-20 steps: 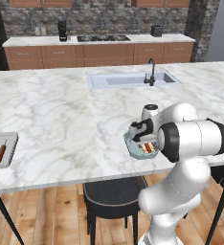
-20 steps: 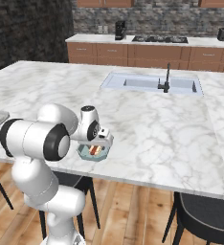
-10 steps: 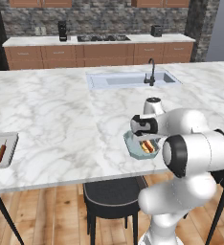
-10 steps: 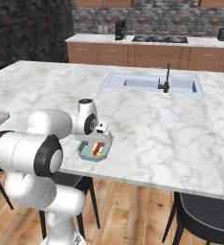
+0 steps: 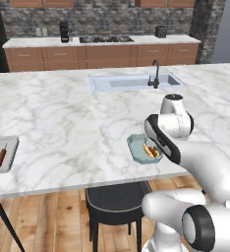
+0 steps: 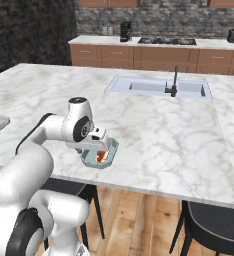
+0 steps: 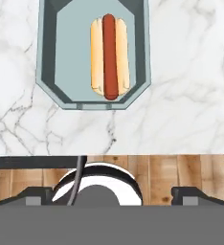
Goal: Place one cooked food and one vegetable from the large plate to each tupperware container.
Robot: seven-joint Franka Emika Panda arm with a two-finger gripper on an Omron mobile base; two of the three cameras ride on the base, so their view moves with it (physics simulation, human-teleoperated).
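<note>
Hot dog lies flat inside the small grey-green tub, bun w/ sausage on top, nothing gripping it. Tub sits on the marble counter right by the near edge, below the arm's hand. Gripper hangs just above the tub, jaws spread wide, released, holding nothing; in hand view the two dark finger tips sit far apart at the bottom corners, well clear of the tub. From left base view the tub is partly covered by the white forearm, w/ the hot dog peeking out beside it. Rectangular light-grey tray sits at the far left edge of the counter, well apart from the tub, w/ a hot dog-like item and sth green in it; too small to tell more. Sink w/ dark faucet is further back on the counter. Black stool stands under the counter edge.
</note>
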